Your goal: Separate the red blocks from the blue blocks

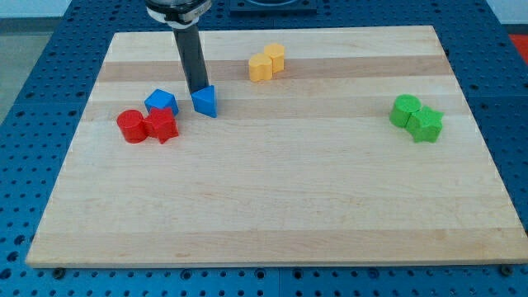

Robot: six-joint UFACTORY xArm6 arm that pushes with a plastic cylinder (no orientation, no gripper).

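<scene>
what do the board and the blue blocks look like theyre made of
Board: looks like pale wood with a smooth finish, since grain bands run across it. Blue blocks: probably matte plastic, judging by their flat, even colour with no grain; painted wood can't be ruled out.

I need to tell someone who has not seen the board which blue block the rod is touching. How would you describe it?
Look at the wooden board, in its upper left part, where two red and two blue blocks gather. The block you want is the blue triangle, the rightmost of that group, standing a little apart. My tip rests at its top edge, while the other blue block touches the red star.
</scene>
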